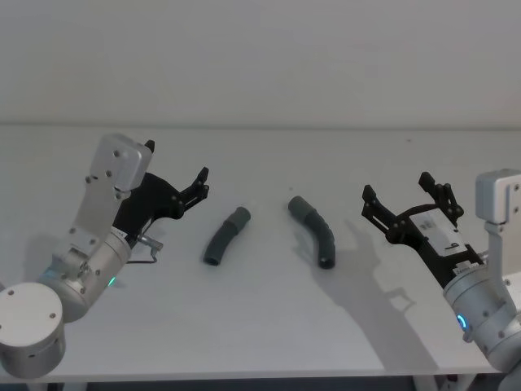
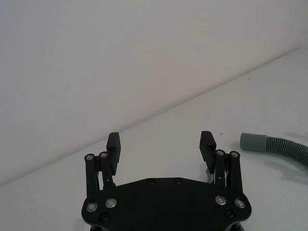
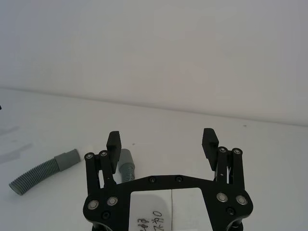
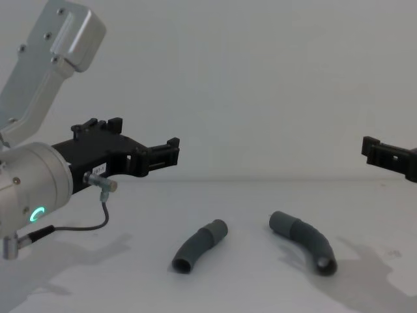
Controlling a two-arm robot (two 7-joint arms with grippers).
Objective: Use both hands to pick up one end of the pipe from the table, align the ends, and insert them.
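One white desk [image 1: 269, 326] is spreading below the left hand [image 1: 177, 160], which is hovering with jaws wide apart, gripping nothing. Opposite, the right hand [image 1: 396, 186] is hovering likewise, spread and empty. Lying flat and apart between them: left pipe piece [image 1: 225, 236] nearer the left hand, right pipe piece [image 1: 315, 230] nearer the right hand.

I make out handwriting on the white label [image 3: 166, 214] of the right gripper [image 3: 162, 142], low centre of its wrist frame: perhaps "203", cut off, not surely legible. The small sticker [image 4: 96, 171] on the left gripper [image 4: 146, 135] is too small to read.
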